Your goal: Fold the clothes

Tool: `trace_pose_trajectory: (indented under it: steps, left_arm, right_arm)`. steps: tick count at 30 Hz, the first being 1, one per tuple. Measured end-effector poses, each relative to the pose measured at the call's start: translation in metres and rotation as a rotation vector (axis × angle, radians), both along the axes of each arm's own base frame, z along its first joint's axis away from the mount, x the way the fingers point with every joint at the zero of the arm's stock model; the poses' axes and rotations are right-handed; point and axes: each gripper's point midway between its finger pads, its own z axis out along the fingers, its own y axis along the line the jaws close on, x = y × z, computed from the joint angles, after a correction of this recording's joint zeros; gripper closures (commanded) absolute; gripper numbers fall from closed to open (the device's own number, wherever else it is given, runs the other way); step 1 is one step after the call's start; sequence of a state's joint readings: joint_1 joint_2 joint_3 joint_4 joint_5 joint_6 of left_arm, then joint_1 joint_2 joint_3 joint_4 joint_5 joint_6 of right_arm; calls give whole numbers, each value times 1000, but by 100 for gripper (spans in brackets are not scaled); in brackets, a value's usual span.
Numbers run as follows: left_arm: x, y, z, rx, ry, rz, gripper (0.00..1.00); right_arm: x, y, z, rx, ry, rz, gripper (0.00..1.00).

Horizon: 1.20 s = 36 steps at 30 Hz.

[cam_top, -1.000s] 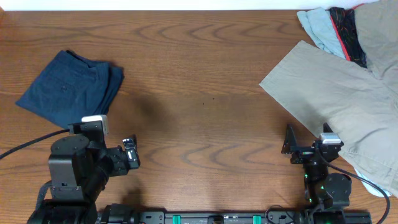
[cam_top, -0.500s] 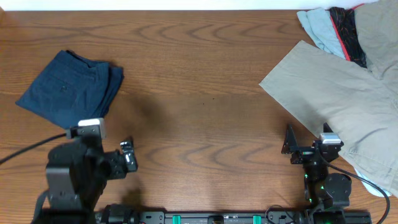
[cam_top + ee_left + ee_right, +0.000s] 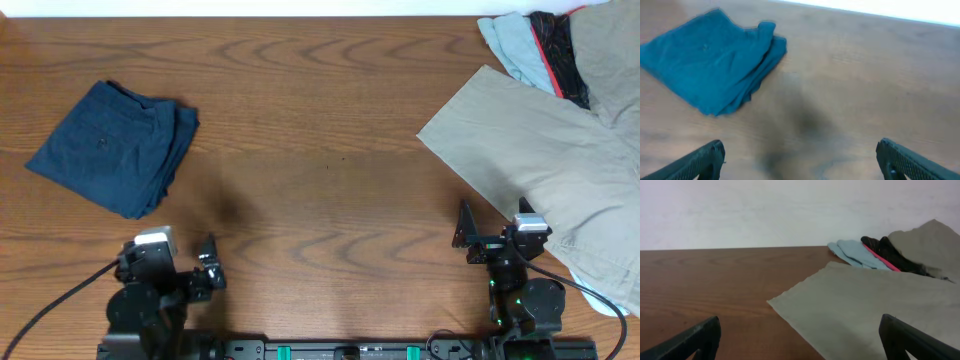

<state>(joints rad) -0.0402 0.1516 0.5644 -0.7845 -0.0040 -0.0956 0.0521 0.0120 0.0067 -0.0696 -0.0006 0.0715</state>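
The navy blue shorts (image 3: 112, 147) lie folded into a compact stack at the far left of the table; they also show in the left wrist view (image 3: 710, 60). My left gripper (image 3: 178, 265) is open and empty near the front edge, well in front of the shorts; its fingers (image 3: 800, 160) are spread wide. My right gripper (image 3: 492, 232) is open and empty at the front right, beside the khaki garment's edge; its fingers (image 3: 800, 337) are wide apart.
A large khaki-beige garment (image 3: 560, 165) is spread over the right side and shows in the right wrist view (image 3: 875, 305). A light blue cloth (image 3: 515, 48) and a dark cloth with red trim (image 3: 558, 50) lie at the back right corner.
My left arm has pulled back toward the front edge, away from the folded shorts. The shorts and the right arm have not moved.
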Motion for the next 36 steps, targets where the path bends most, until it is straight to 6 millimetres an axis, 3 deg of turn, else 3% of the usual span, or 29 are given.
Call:
trace_pose_trajectory:
  steps: [5,14,24,36]
  left_arm:
    - [25,-1,-12,-6,-143,0,2]
    - [64,-2,-10,-18,-461,1,2]
    - [66,-4,-46,1,-361,-14,2]
    - [65,-7,-46,-4,-353,-31,2]
  right_arm:
    - [0,0,0,0,0,0,1]
    - [0,0,0,0,1,0,1]
    - [0,0,0,0,0,0,1]
    - [0,0,0,0,1,0,1]
